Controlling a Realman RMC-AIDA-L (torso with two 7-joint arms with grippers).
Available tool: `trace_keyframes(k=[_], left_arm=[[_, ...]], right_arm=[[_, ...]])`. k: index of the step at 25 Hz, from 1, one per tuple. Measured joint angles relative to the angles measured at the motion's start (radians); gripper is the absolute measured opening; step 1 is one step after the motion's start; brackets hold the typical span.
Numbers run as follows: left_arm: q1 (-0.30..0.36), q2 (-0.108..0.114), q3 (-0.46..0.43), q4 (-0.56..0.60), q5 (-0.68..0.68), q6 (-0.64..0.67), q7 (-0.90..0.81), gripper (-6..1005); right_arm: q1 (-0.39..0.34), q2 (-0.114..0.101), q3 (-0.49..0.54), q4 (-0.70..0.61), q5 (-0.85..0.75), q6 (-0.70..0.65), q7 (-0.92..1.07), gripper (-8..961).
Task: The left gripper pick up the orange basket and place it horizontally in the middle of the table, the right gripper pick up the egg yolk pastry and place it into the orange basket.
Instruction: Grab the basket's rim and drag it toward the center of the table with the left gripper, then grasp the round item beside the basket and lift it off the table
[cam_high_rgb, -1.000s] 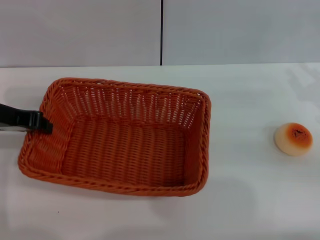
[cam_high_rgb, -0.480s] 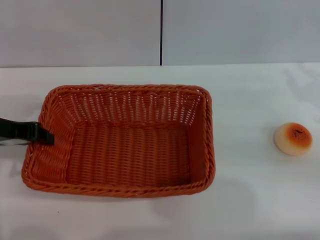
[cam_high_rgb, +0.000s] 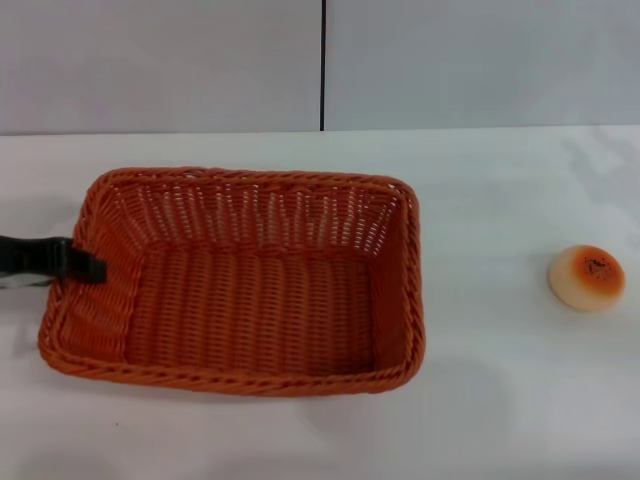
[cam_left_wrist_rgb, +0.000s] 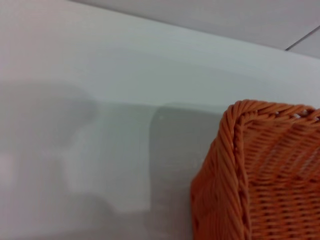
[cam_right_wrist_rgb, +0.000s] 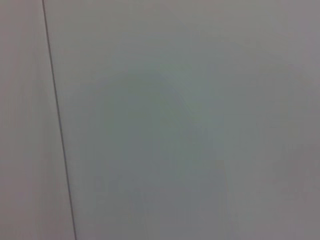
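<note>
The orange basket (cam_high_rgb: 245, 381) lies lengthwise across the white table (cam_high_rgb: 500, 420), left of centre, with nothing inside it. My left gripper (cam_high_rgb: 92, 267) reaches in from the left edge in the head view, its black tip shut on the basket's left rim. One corner of the basket (cam_left_wrist_rgb: 260, 180) shows at the lower right of the left wrist view, where no fingers show. The egg yolk pastry (cam_high_rgb: 587, 277) sits alone on the table at the far right, well apart from the basket. My right gripper is out of view.
A grey wall with a dark vertical seam (cam_high_rgb: 322, 65) stands behind the table. The right wrist view holds only a plain grey surface with a thin dark line (cam_right_wrist_rgb: 57, 125).
The basket has turned from a slant to lie level across the table and has shifted a little towards me with my left gripper. The pastry has not moved.
</note>
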Motion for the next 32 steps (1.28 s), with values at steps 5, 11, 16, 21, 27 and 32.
trace_keyframes(k=[5, 11, 16, 21, 27, 32], left_arm=[[-0.002, 0.004, -0.03, -0.002, -0.066, 0.008, 0.001, 248], [0.005, 0.007, -0.105, -0.003, -0.097, 0.05, 0.017, 387], [0.013, 0.007, -0.241, -0.005, -0.119, 0.087, 0.123, 424], [0.036, 0.005, -0.38, -0.04, -0.252, 0.086, 0.312, 424], [0.071, 0.002, -0.424, -0.091, -0.398, 0.061, 0.477, 424], [0.097, 0.005, -0.463, -0.309, -0.57, 0.014, 0.744, 424]], right_arm=[[-0.007, 0.004, 0.0, -0.003, 0.001, 0.0, 0.0, 375], [-0.019, 0.011, 0.001, -0.013, 0.002, -0.003, 0.0, 371], [-0.036, 0.021, 0.0, -0.047, 0.001, -0.004, 0.001, 368], [-0.091, 0.023, 0.0, -0.182, -0.032, 0.002, 0.132, 365], [-0.16, 0.024, 0.012, -0.533, -0.319, 0.066, 0.585, 361], [-0.136, 0.011, 0.016, -0.803, -0.761, 0.042, 1.047, 358]])
